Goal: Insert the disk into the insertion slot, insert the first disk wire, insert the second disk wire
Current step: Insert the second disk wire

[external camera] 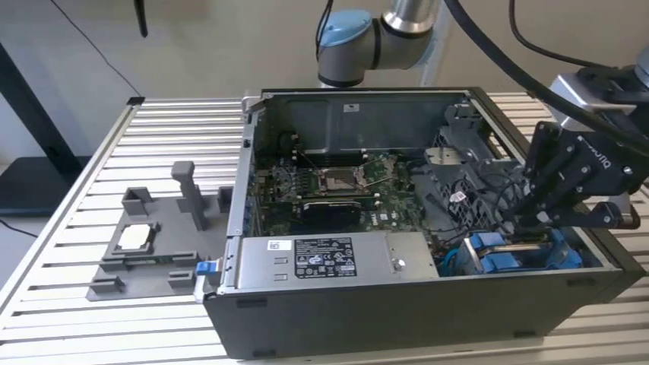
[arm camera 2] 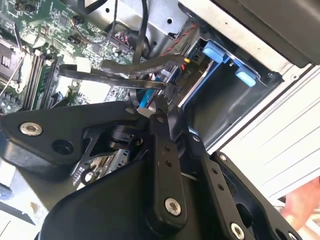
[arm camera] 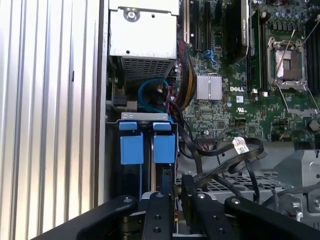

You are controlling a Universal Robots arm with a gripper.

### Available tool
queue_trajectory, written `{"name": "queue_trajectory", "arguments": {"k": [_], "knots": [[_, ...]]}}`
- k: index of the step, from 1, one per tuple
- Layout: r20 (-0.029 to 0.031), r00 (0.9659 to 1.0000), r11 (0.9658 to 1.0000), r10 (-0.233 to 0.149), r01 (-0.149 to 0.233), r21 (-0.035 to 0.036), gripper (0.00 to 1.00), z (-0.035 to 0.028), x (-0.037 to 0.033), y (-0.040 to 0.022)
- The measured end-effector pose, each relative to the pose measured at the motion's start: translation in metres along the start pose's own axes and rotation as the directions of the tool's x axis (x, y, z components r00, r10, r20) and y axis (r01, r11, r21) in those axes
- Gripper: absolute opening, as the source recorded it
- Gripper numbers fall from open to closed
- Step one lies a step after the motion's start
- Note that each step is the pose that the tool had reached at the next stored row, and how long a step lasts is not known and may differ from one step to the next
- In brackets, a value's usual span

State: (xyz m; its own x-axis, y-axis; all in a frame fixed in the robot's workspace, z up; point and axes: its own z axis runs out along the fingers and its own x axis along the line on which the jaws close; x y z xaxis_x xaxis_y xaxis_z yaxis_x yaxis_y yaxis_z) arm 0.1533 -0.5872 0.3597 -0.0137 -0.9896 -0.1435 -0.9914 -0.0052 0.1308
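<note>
Ribbed aluminium table (external camera: 112, 319) of pale slats underfoot, plain beige wall behind, dark stand leg at the exterior view's left. Grey moulded fixture tray (external camera: 152, 255) lying flat on the slats beside the case, upright posts rising off it, a small silver square seated in its pocket. Dark grey PC case (external camera: 406, 319) on its side, lid off, boxy steel walls, matte finish. Green motherboard (external camera: 335, 186) inside, glinting square processor socket in the middle. Grey power-supply box (external camera: 324, 262) with a printed label along the near wall. Over at the exterior view's right, near corner: insertion slot (external camera: 507, 258), a grey metal cage with bright blue plastic fittings; in the first wrist view the same slot (arm camera: 147, 145) with two glossy blue tabs side by side. Disk itself: hard to pick out for certain from the blue carriers sitting in the cage. Black, matte gripper (external camera: 533, 220) down in the case right over the cage, slim black fingers (arm camera 2: 162, 130) drawn close together at the tips around a thin black wire (arm camera 2: 125, 75) near the cage mouth, though a firm pinch cannot be confirmed. More black ribbon cables looping across the board nearby.
</note>
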Motion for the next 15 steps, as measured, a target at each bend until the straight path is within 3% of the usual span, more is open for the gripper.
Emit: {"name": "queue_trajectory", "arguments": {"k": [9, 15], "knots": [[0.0002, 1.0000, 1.0000, 0.002, -0.002, 0.0004, 0.24, -0.0135, -0.0020, 0.0022], [0.0003, 1.0000, 1.0000, 0.002, -0.002, 0.0005, 0.24, -0.0141, -0.0021, 0.0024]]}}
